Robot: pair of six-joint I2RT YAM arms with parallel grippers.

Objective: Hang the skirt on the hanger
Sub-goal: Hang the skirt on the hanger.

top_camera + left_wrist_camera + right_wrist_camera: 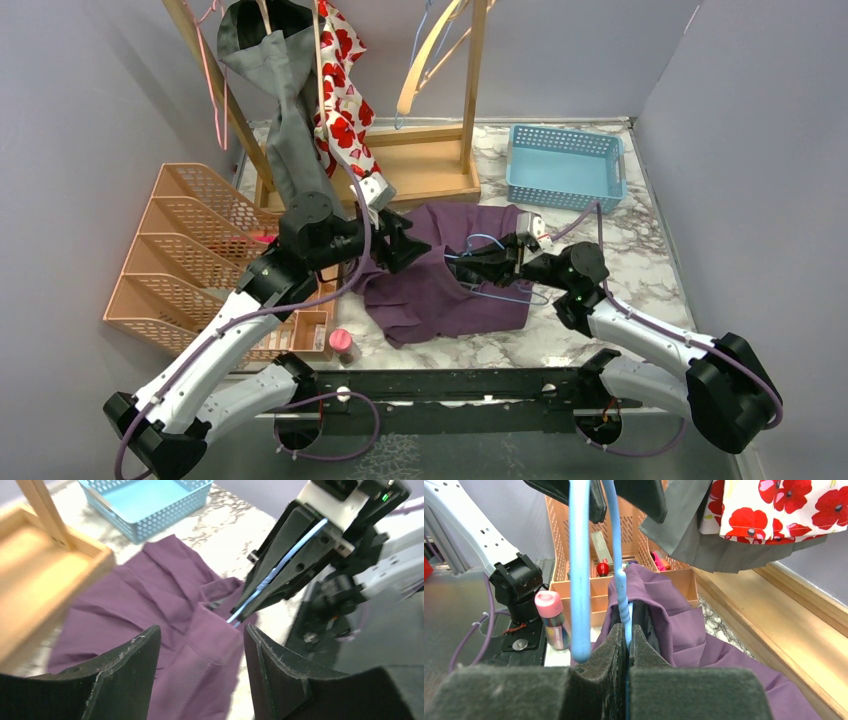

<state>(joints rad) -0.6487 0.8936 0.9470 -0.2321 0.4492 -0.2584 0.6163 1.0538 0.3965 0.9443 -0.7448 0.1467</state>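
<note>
Nearest, left gripper (201, 632) with jaws spread wide, gripping nothing, poised just above purple skirt (145, 595). Marble table (650, 265) underneath, skirt crumpled at its middle, between wooden rack (430, 170) and arm bases. Right gripper (628, 632) clamped on blue hanger (580, 570), wire meeting skirt's waistband.

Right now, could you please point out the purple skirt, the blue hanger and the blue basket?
purple skirt (422, 300), top external view, middle of the cloth
blue hanger (580, 570), right wrist view, thick bar
blue basket (560, 196), top external view, near wall
</note>
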